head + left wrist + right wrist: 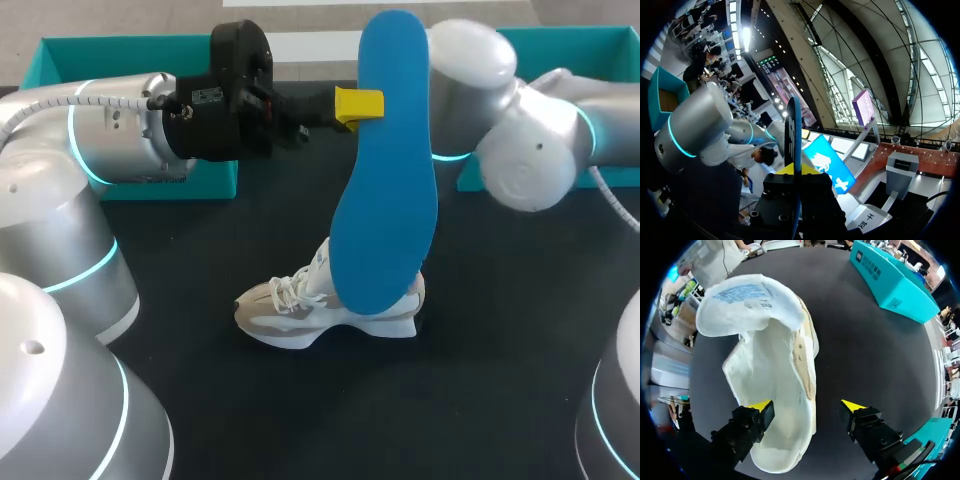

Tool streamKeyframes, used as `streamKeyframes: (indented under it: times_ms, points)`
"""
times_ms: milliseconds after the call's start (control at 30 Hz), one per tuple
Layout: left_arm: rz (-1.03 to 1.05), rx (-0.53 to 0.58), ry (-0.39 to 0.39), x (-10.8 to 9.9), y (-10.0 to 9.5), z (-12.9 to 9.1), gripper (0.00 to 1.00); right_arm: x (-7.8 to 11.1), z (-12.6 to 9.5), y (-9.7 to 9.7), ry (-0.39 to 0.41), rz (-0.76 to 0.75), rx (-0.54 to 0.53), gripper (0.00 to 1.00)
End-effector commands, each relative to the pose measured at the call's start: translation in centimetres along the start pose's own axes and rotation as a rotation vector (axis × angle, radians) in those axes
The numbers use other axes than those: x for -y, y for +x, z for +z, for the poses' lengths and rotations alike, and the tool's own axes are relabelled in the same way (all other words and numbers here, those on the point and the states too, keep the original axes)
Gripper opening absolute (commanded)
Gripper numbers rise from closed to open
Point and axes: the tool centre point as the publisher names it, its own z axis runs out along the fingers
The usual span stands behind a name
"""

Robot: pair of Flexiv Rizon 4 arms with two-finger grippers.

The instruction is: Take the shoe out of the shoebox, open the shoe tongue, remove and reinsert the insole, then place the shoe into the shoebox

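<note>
The left gripper (358, 105) pinches the blue insole (385, 170) by its edge near the upper end, holding it upright over the table (500, 380). The white shoe (330, 305) stands on it at the insole's six o'clock, toe toward nine. The right gripper (806, 407) is spread wide at the shoe's heel end, one finger over the opening, the other outside the shoe's side

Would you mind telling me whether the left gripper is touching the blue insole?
Touching. In the left wrist view the insole runs edge-on between the fingers of the left gripper, both pressed against it.
</note>
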Motion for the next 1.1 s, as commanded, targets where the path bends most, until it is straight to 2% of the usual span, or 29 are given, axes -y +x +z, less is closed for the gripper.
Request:
streamKeyframes:
  times_ms: [33,67,100,400,467,500,533,833,900,1000,1100]
  points:
    - [0.0,-0.001,0.002,-0.1,0.0,0.0,0.0,-0.1,3.3,-0.2,0.003,0.008,-0.017,0.7]
    - [0.0,-0.001,0.002,-0.1,0.0,0.0,0.0,-0.1,3.5,-0.2,0.003,0.008,-0.016,0.58]
    - [0.0,-0.001,0.002,-0.1,0.0,0.0,0.0,-0.1,3.6,-0.2,-0.001,0.008,-0.018,0.51]
    - [0.0,-0.001,0.002,-0.1,0.0,0.0,0.0,-0.7,4.7,-0.1,-0.003,0.007,-0.05,0.45]
    - [0.0,-0.001,0.002,-0.1,0.0,0.0,0.0,-0.6,4.8,0.0,-0.006,0.016,-0.056,0.27]
    - [0.0,-0.001,0.002,-0.1,0.0,0.0,0.0,-0.5,4.9,0.0,-0.007,0.017,-0.056,0.04]
    - [0.0,-0.001,0.002,-0.1,0.0,0.0,0.0,-0.5,4.8,0.1,-0.005,0.018,-0.06,0.0]
    - [0.0,-0.001,0.002,-0.1,0.0,0.0,0.0,0.2,3.0,1.1,-0.004,0.12,-0.114,0.0]
    - [0.0,-0.001,0.002,-0.1,0.0,0.0,0.0,0.4,2.3,1.4,0.009,0.194,-0.147,0.0]
    - [0.0,-0.001,0.002,-0.1,0.0,0.0,0.0,0.7,1.4,2.1,0.012,0.411,-0.237,0.0]
    - [0.0,-0.001,0.002,-0.1,0.0,0.0,0.0,0.2,0.9,2.6,-0.074,0.518,-0.193,0.0]
